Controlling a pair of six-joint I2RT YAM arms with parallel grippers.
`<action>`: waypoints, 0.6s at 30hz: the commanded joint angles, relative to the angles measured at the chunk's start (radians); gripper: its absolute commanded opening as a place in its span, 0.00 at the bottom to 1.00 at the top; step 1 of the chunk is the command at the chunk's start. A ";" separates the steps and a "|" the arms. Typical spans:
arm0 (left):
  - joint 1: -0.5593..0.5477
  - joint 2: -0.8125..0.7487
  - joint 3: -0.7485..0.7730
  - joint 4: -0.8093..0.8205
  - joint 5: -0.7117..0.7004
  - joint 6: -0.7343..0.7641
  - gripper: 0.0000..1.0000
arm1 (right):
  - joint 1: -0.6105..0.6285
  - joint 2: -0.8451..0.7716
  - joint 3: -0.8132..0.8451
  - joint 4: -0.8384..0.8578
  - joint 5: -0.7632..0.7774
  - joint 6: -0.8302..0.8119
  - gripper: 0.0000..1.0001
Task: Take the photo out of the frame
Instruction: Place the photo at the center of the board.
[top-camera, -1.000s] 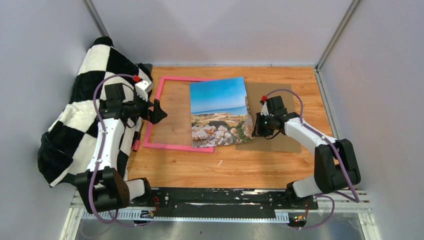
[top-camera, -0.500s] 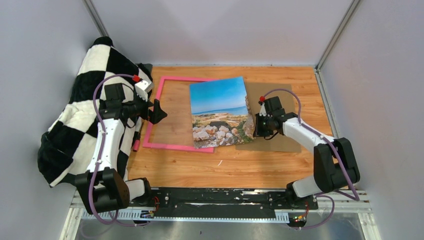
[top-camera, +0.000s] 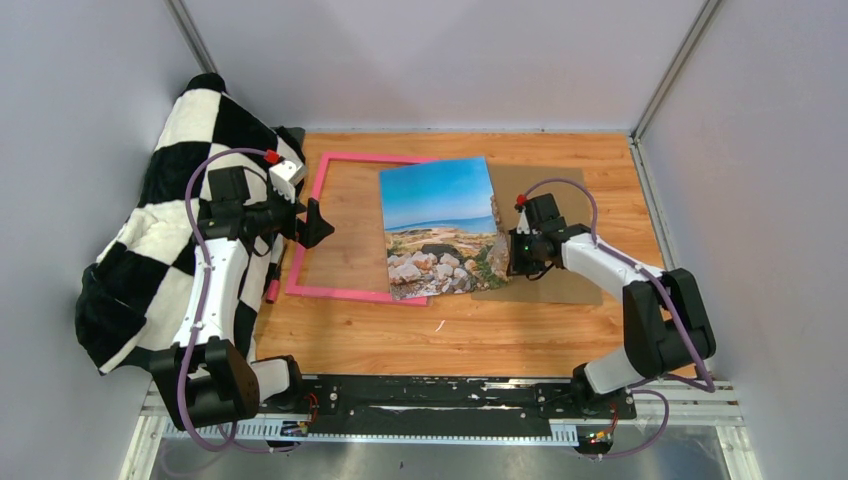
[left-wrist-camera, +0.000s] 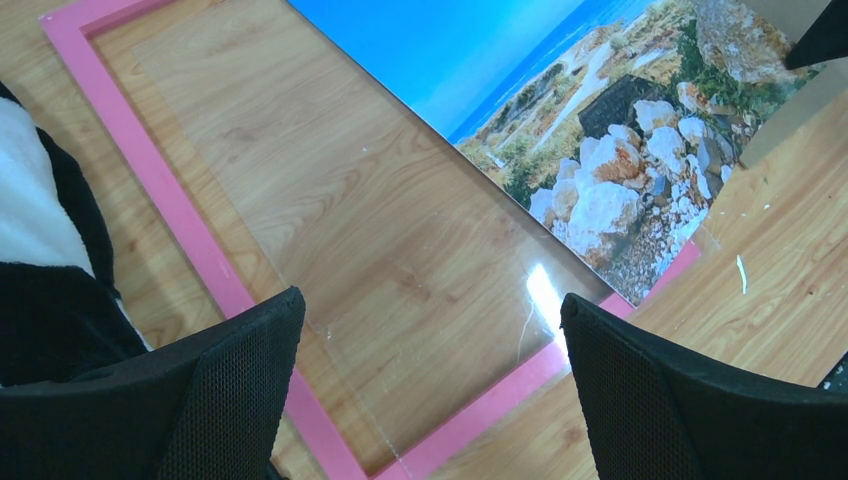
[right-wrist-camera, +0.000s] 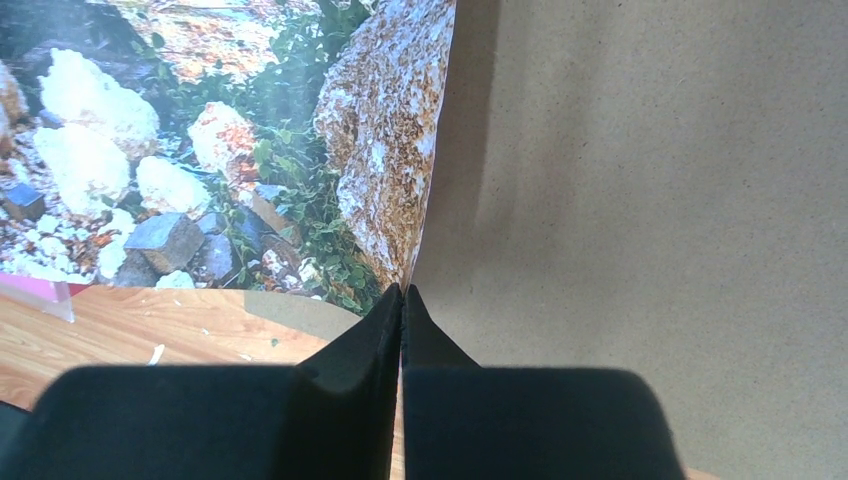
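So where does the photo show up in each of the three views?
Top external: the photo lies mid-table, overlapping the right side of the pink frame.
Left wrist: photo at upper right, running diagonally.
Right wrist: photo at upper left, only rocks and greenery showing.
Shared landmark: the brown backing board along the photo's right edge.

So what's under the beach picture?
The photo covers the right side of the pink frame and the left edge of the brown cardboard. Anything else underneath is hidden by the print.
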 joint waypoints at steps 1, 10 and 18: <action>0.007 -0.015 -0.002 0.015 0.012 0.006 1.00 | 0.011 -0.063 -0.006 -0.031 -0.019 -0.012 0.04; 0.007 -0.021 -0.001 0.012 0.011 0.006 1.00 | 0.007 -0.093 -0.028 -0.038 -0.121 -0.034 0.17; 0.007 -0.019 0.000 0.014 0.013 0.006 1.00 | 0.006 -0.137 0.037 -0.159 -0.174 -0.187 0.60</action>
